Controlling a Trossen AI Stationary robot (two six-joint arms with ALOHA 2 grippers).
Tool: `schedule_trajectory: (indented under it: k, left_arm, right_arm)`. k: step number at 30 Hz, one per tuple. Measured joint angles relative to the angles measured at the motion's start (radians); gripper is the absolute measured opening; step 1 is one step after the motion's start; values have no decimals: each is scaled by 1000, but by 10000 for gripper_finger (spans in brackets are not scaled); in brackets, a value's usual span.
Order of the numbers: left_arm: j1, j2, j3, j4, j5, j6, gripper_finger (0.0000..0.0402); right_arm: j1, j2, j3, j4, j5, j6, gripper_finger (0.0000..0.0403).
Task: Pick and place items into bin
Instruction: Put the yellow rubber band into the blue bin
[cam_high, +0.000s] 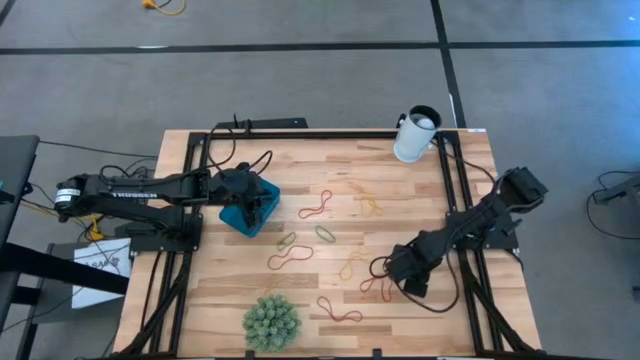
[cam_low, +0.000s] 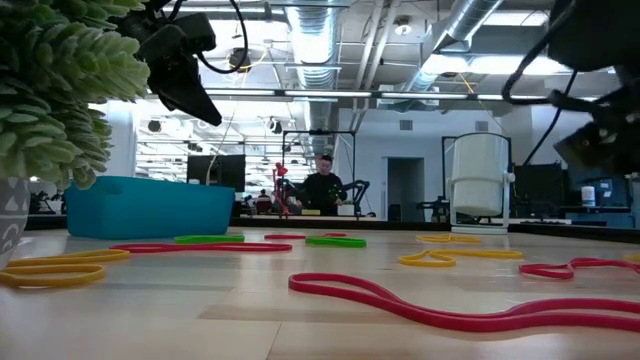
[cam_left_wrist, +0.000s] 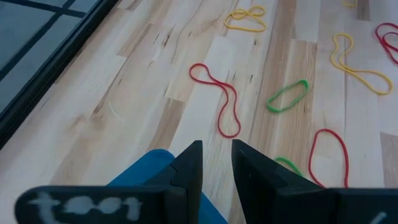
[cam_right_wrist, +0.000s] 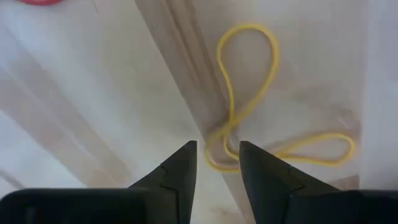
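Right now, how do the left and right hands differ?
The left hand hangs over the teal bin; the right hand is low over the table. A yellow band lies just ahead of the right hand; nothing lies between the left fingers. Both are open, empty.

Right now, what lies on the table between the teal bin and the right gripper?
In the high view, between the teal bin and the right gripper lie rubber bands: two green loops, red ones and yellow ones.
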Motion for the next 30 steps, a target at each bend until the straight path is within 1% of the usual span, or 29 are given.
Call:
schedule_trajectory:
  k: [3,11,14,18,19,22,25,27,30]
  left_arm:
    - [0,0,0,-3,0,0,75]
    - [0,0,0,-1,0,3,75]
    - [0,0,0,-1,0,4,75]
    - [0,0,0,-1,0,4,75]
    - [0,0,0,-1,0,4,75]
    - [0,0,0,-2,0,4,75]
    - [0,0,0,-2,0,4,75]
    - [0,0,0,-1,0,4,75]
    - [0,0,0,2,0,4,75]
  right_arm:
    - [0,38,1,-2,-4,-1,117]
    - [-21,80,5,-4,-15,-2,111]
    - [-28,80,5,1,-17,-2,86]
    - [-27,62,2,12,-13,-22,20]
    - [-27,55,2,14,-10,-31,10]
    - [-27,27,-3,15,8,-35,10]
    - [-30,-35,1,10,49,-36,3]
    - [-29,-85,12,5,88,-37,3]
    - [-36,-163,39,13,178,-70,1]
